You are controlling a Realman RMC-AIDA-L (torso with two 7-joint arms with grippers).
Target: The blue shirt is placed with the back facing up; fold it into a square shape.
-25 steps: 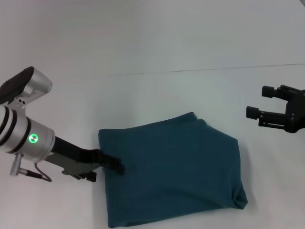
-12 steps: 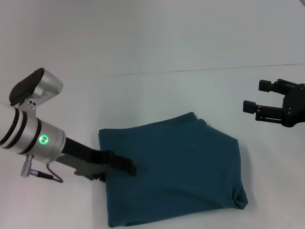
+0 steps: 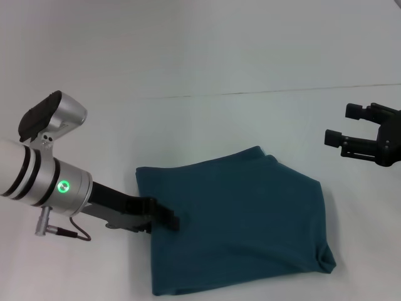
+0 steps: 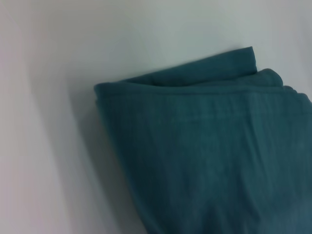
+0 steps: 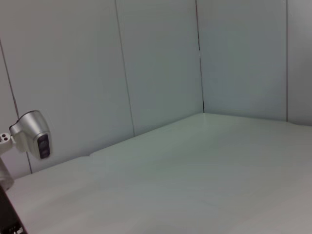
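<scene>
Blue shirt (image 3: 241, 226): soft matte squarish fold | left tool (image 3: 168, 217): state unclear, on edge | right tool (image 3: 341, 128): spread

- The left gripper (image 3: 168, 217), low and reaching in from the left on a silver wrist with a green light, lies nearly flat, fingers drawn together.
- The right gripper (image 3: 343, 125) hangs raised at far right, fingers spread apart.
</scene>
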